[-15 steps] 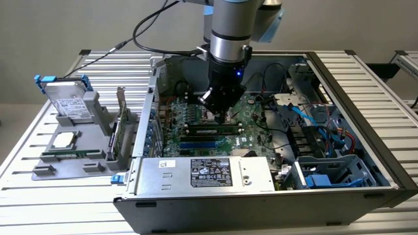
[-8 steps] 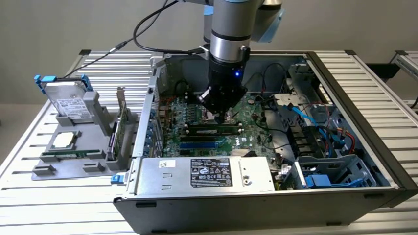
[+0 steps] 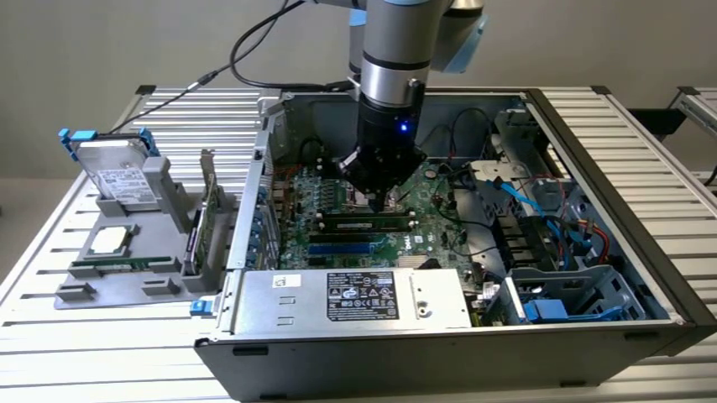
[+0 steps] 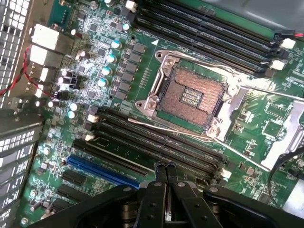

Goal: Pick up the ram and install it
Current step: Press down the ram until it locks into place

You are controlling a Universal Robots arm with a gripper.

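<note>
The ram (image 3: 364, 225), a slim dark-green stick with black chips, lies along a memory slot on the motherboard (image 3: 431, 210) inside the open computer case (image 3: 627, 210). My gripper (image 3: 375, 204) hangs straight down over the ram's middle, its tips at or just above the stick's top edge. In the wrist view the two black fingers (image 4: 159, 190) are pressed together with nothing between them, so the gripper (image 4: 165, 167) is shut. They point at the rows of black memory slots (image 4: 156, 142) beside the open CPU socket (image 4: 190, 95). The gripper body hides at most part of the ram in the wrist view.
A grey holder (image 3: 112, 277) at the exterior view's left carries a hard drive (image 3: 117, 180), a processor chip (image 3: 112, 240) and a green expansion card (image 3: 208, 210). The power supply (image 3: 358, 295) sits at the case front. Blue and red cables (image 3: 549, 206) run on the right.
</note>
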